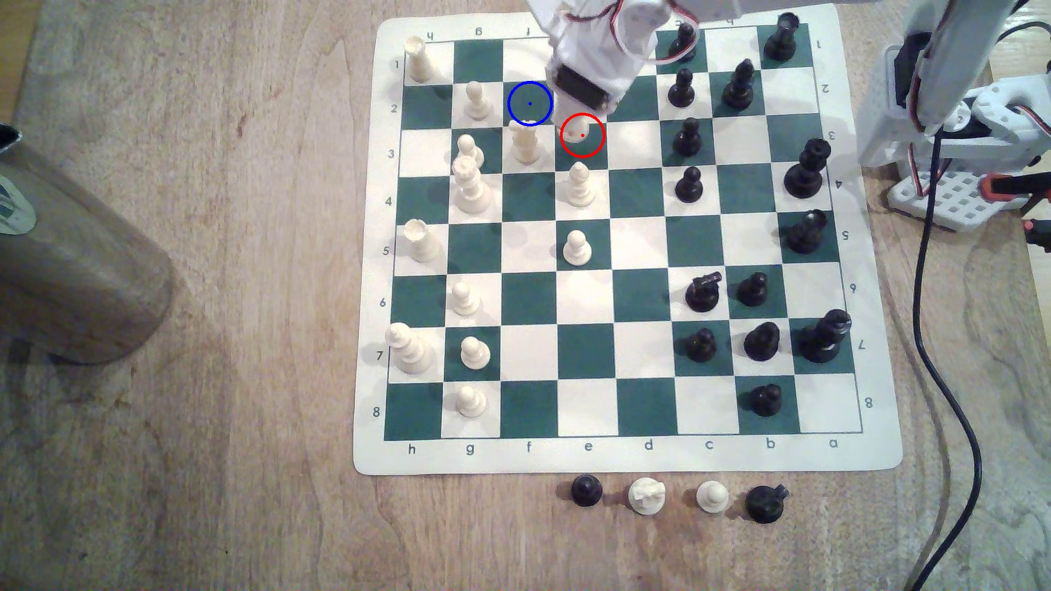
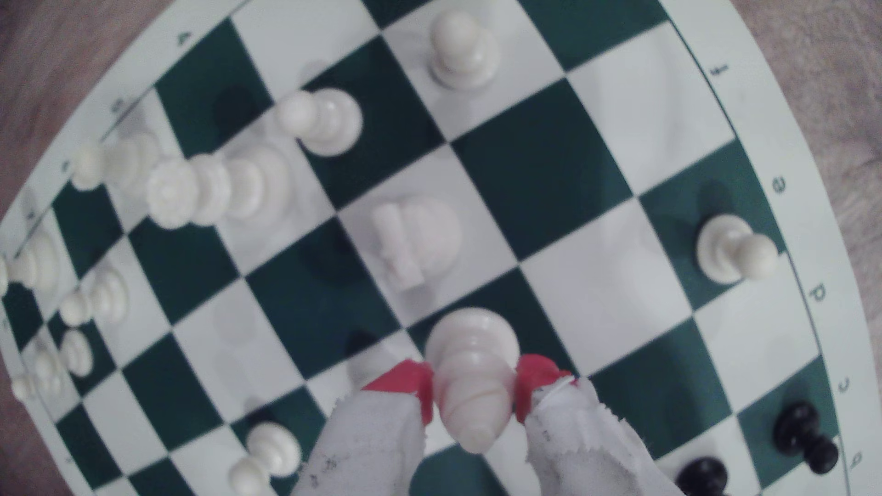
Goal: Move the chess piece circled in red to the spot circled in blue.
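The chess piece (image 1: pixel 581 135) is a cream-white chessman inside the red ring, on a green square near the board's far edge in the exterior view. My gripper (image 1: pixel 577 122) comes down on it from above, and the arm hides most of the piece. In the wrist view my gripper (image 2: pixel 472 388) is shut on the chess piece (image 2: pixel 470 381), with a red pad (image 2: pixel 410 381) pressing each side of its slim body. I cannot tell whether its base rests on the board. The spot (image 1: pixel 530 103) is the blue-ringed green square, one square diagonally off to the exterior view's left, and it is bare.
A white piece (image 1: pixel 524 143) stands right beside the spot, a white pawn (image 1: pixel 476 101) to its left, and a white bishop (image 1: pixel 579 184) sits just nearer than the held piece. Black pawns (image 1: pixel 682 88) stand to the right. Captured pieces (image 1: pixel 645 495) line the board's near edge.
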`<move>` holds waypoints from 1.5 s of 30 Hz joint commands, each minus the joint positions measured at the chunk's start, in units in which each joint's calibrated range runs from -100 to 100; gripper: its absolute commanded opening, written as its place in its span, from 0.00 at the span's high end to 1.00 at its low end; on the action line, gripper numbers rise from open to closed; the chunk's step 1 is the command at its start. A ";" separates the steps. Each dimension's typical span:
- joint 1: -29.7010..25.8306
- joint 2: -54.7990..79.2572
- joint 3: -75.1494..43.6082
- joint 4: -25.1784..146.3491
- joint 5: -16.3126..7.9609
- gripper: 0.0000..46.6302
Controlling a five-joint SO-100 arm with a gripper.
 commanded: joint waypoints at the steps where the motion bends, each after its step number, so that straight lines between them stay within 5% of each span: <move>1: 0.61 -5.95 -8.23 0.52 -0.29 0.99; 9: 5.22 -0.78 -14.94 0.44 0.34 0.99; 21: 4.67 13.06 -21.65 -0.55 0.98 0.99; 45: 6.08 18.66 -24.01 -2.27 2.00 0.98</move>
